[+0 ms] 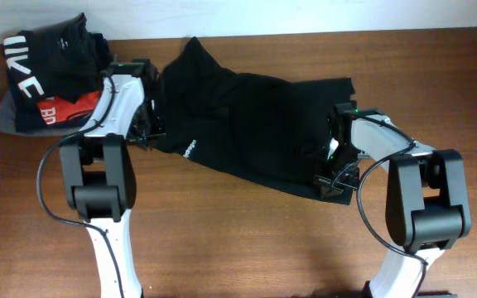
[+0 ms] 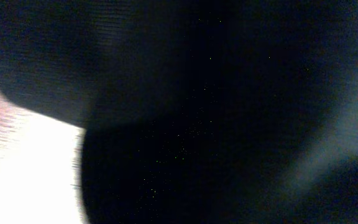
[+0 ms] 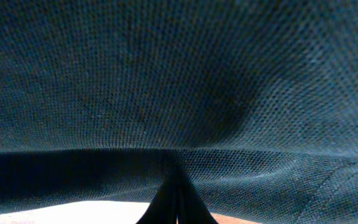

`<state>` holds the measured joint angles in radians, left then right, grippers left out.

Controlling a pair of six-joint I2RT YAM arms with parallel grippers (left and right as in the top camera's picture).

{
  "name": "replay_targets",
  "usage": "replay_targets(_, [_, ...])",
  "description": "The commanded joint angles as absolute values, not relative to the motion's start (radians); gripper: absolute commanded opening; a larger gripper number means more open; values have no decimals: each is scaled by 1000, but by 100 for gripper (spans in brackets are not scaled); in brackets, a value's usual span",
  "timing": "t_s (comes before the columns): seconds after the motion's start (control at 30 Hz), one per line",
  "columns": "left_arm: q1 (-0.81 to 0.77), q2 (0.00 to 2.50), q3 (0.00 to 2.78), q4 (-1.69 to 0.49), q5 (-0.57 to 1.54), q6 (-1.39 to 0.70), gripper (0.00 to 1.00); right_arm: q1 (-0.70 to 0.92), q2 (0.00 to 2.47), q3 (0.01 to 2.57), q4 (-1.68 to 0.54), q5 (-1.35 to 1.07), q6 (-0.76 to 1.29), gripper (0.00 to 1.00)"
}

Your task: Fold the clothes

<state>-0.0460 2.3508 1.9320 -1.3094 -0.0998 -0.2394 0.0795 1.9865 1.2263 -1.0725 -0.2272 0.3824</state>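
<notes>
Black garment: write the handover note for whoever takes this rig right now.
The left gripper is shut at the left edge of the black garment. Its wrist view shows only fabric close up, so a grip looks likely.
The right gripper is shut on the garment's right edge, with cloth draped over its camera.
The garment lies rumpled and slanting across the table between the arms. The folded pile sits at the far left.
Done: both ends taken hold of.
Left: no neat fold shows yet, so fold it and lay it flat.
</notes>
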Motion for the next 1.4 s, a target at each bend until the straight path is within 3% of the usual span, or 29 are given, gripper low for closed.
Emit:
replay_targets(0.0, [-23,2362,1919,-1303,-117,-256,8,63,2004,1200,-1039,-169,375,5])
replay_targets(0.1, [-21,2362,1919,-1301,-115,-256,0,64,2004,1199,-1031,-169,375,5])
replay_targets(0.43, [-31,2254,1932,-1328,-54,-257,0,63,2004,1199,-1007,-143,371,7])
replay_targets(0.63, [-62,2151,1932,-1225,-14,-214,0,63,2004,1199,-991,-143,371,7])
replay_targets(1.37, [-60,2338,1929,-1093,-23,-195,0,63,2004,1198,-1021,-143,372,7])
